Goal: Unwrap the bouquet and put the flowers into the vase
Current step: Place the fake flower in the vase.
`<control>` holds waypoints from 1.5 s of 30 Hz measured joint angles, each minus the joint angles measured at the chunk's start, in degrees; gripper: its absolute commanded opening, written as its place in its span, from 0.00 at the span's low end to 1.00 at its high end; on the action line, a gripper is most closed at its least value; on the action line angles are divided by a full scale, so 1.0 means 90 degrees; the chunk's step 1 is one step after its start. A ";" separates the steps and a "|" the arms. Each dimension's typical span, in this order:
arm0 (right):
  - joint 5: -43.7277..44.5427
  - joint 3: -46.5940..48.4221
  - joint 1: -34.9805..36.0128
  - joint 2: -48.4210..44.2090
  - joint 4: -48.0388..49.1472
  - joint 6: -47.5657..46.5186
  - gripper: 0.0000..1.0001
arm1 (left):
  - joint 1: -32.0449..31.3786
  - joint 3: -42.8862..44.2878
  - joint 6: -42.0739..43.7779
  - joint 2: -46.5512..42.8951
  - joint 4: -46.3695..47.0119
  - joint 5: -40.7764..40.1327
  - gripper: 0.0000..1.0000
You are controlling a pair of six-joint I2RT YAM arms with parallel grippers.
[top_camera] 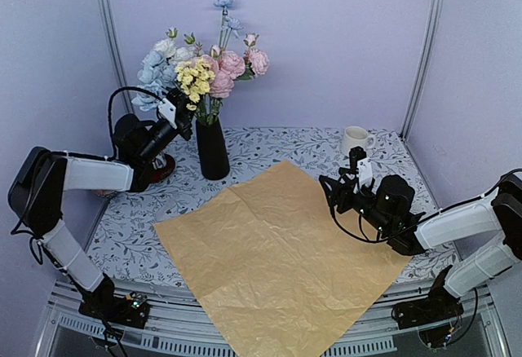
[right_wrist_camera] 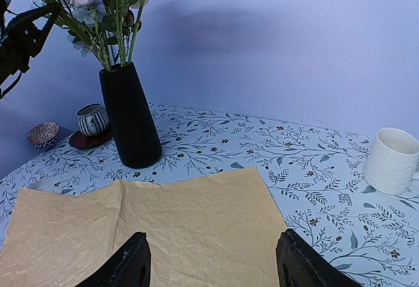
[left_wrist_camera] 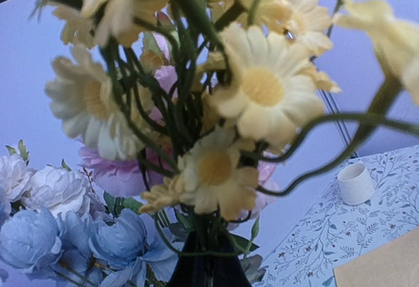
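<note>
Nearest to us, the tan paper lies unfolded and flat on the worktop. It sits as a diamond, and its near corner reaches past the worktop's near edge. The right gripper hangs well above the paper's far right edge. Its jaws stand wide and nothing is between them.

Farther back, beyond the paper's far left edge, the vase stands upright on the worktop with its long axis vertical and its mouth up. The flowers are in it. Their stems rise from the mouth and fan out, heads upward, and one pale blue stem climbs well above the rest. The left gripper points up and to the right into the yellow blooms. Its jaws are closed, but we cannot tell whether a stem is caught in them. The mug stands at the far right, well apart from the vase.

The right wrist view shows a striped cup on a red base and a small bowl left of the vase. In the top view the left arm covers most of these. The left wrist view is filled with blurred yellow blooms, with the left gripper's black fingers below them. The fingers show closed there.
</note>
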 measured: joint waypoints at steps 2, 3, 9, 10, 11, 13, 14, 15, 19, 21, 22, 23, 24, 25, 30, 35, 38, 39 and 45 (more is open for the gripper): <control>-0.0005 0.0000 0.0000 0.0000 0.0000 0.0000 0.68 | 0.0012 0.0000 -0.0070 0.0119 0.0087 -0.0012 0.00; -0.0010 0.0000 -0.0002 0.0000 0.0000 0.0000 0.68 | 0.0017 0.0000 -0.0107 0.0182 0.0126 -0.0012 0.00; -0.0019 0.0000 0.0000 0.0000 0.0000 0.0002 0.68 | 0.0027 -0.0233 -0.0413 0.0549 0.0503 -0.0019 0.00; -0.0019 0.0000 -0.0002 0.0000 0.0000 0.0000 0.68 | 0.0029 -0.0277 -0.0459 0.0619 0.0573 -0.0024 0.00; -0.0022 0.0000 0.0000 0.0000 -0.0002 0.0000 0.68 | 0.0032 -0.0301 -0.0498 0.0690 0.0641 -0.0036 0.00; -0.0022 0.0000 -0.0002 0.0000 0.0000 0.0000 0.68 | 0.0036 -0.0304 -0.0556 0.0811 0.0729 -0.0085 0.00; -0.0024 0.0000 0.0000 0.0000 -0.0002 0.0000 0.68 | 0.0036 -0.0304 -0.0595 0.0848 0.0755 -0.0121 0.00; -0.0024 0.0000 -0.0002 0.0000 -0.0002 0.0000 0.68 | 0.0036 -0.0304 -0.0641 0.0882 0.0760 -0.0180 0.00; -0.0051 0.0000 0.0000 0.0000 -0.0002 0.0000 0.68 | 0.0053 -0.0272 -0.0833 0.0954 0.0610 -0.0401 0.00; -0.0080 0.0000 -0.0002 0.0000 -0.0002 0.0002 0.68 | 0.0058 -0.0180 -0.0911 0.0969 0.0425 -0.0512 0.00; -0.0090 0.0000 -0.0002 0.0000 0.0000 0.0000 0.68 | 0.0058 -0.0124 -0.0930 0.0979 0.0316 -0.0559 0.00; -0.0104 0.0000 -0.0002 0.0000 -0.0002 0.0000 0.68 | 0.0058 -0.0075 -0.0950 0.0988 0.0206 -0.0600 0.00; -0.0112 0.0000 0.0000 0.0000 0.0000 0.0000 0.68 | 0.0058 -0.0039 -0.0954 0.0996 0.0114 -0.0646 0.00; -0.0114 0.0000 -0.0002 0.0000 -0.0002 0.0000 0.68 | 0.0058 -0.0015 -0.0959 0.0998 0.0044 -0.0678 0.00; -0.0124 0.0000 -0.0002 0.0000 -0.0002 0.0002 0.68 | 0.0066 0.0119 -0.1020 0.1107 -0.0219 -0.0784 0.00; -0.0131 0.0000 -0.0002 0.0000 -0.0002 0.0000 0.68 | 0.0078 0.0277 -0.1115 0.1253 -0.0568 -0.0833 0.00; -0.0134 0.0000 -0.0002 0.0000 -0.0002 0.0000 0.68 | 0.0085 0.0284 -0.1163 0.1285 -0.0588 -0.0872 0.00; -0.0136 0.0000 -0.0002 0.0000 -0.0002 0.0000 0.68 | 0.0087 0.0284 -0.1185 0.1287 -0.0588 -0.0877 0.00; -0.0138 0.0000 -0.0002 0.0000 -0.0002 0.0000 0.68 | 0.0117 0.0296 -0.1285 0.1411 -0.0634 -0.0901 0.00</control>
